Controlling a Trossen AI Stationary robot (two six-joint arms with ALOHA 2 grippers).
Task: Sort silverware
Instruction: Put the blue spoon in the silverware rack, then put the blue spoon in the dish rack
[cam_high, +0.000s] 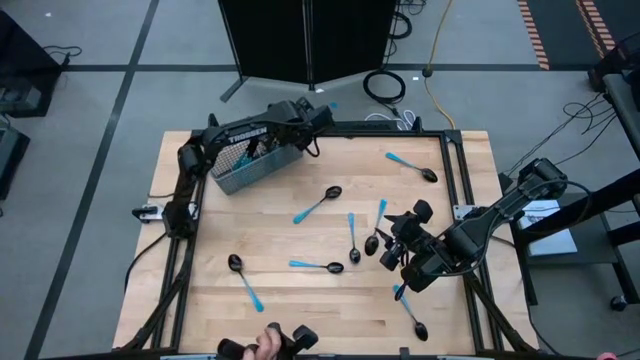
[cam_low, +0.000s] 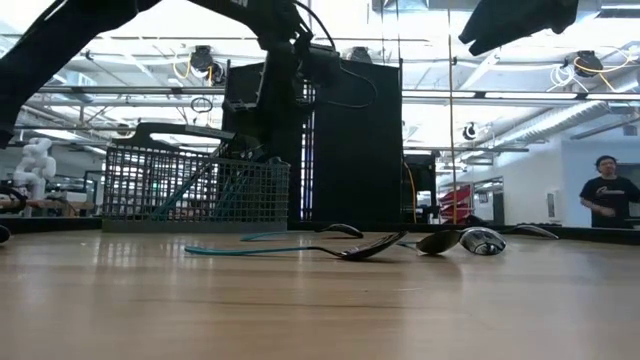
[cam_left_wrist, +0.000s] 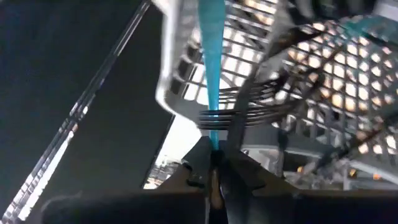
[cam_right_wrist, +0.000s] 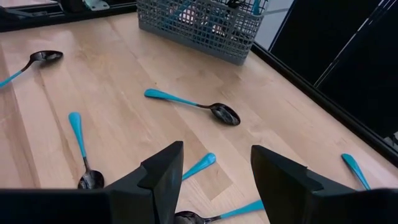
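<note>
Spoons (cam_high: 318, 207) lie scattered right of the basket (cam_high: 232, 180).

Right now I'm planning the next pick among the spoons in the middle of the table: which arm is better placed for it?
Right. The right gripper hovers open over the middle spoons. The left gripper is busy at the basket, shut on a fork.

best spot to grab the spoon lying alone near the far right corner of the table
Judging from above, take the spoon by the middle of its light-blue handle, coming straight down with the fingers across the handle's width. It lies flat on the table with nothing beside it; the handle is slim and straight, the bowl rounded.
</note>
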